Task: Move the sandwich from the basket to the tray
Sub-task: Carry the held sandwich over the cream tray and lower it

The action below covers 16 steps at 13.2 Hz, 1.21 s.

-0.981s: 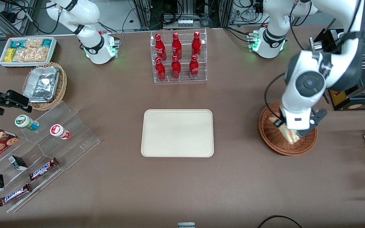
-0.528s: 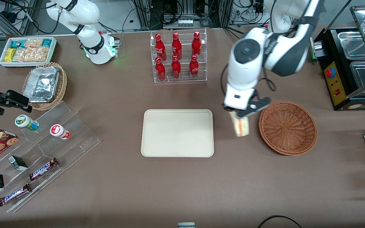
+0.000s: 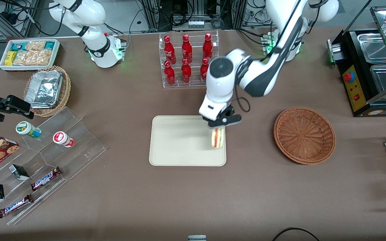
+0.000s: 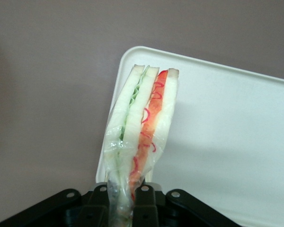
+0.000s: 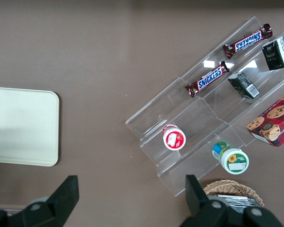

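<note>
Front view shows me the gripper (image 3: 218,125) pinching the sandwich (image 3: 217,138) by one end, so the wedge hangs from the fingers over the tray (image 3: 179,140), at the tray's edge toward the working arm's end of the table, well apart from the basket (image 3: 304,135). Its long axis runs down from the fingers toward the tray, layered edge facing the camera. I judge the coming move is mostly a straight lowering, perhaps with a small shift toward the tray's middle before letting go.
</note>
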Tool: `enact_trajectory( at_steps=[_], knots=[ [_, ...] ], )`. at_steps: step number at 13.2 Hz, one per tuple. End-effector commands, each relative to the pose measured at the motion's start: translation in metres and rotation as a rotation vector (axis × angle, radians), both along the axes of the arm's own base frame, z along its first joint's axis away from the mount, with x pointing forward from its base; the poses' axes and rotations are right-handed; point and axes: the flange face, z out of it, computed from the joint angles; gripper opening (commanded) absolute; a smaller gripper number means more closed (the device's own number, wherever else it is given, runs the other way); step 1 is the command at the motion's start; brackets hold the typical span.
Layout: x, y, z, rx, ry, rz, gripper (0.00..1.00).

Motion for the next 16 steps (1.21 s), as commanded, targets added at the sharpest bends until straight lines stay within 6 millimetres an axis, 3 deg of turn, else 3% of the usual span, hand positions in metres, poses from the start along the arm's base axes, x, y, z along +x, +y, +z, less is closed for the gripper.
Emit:
enact_trajectory(
  at_steps=[1,3,6,12,16],
  knots=[
    [0.022,-0.015,-0.031,0.032,-0.006,-0.034,0.04],
    [0.023,-0.015,-0.056,0.06,-0.017,-0.048,0.04],
    [0.024,-0.022,-0.059,0.02,-0.049,-0.053,0.04],
    [-0.003,-0.052,-0.076,0.025,-0.041,-0.038,0.04],
    [-0.007,-0.053,-0.086,0.035,-0.031,-0.022,0.04]
  ],
)
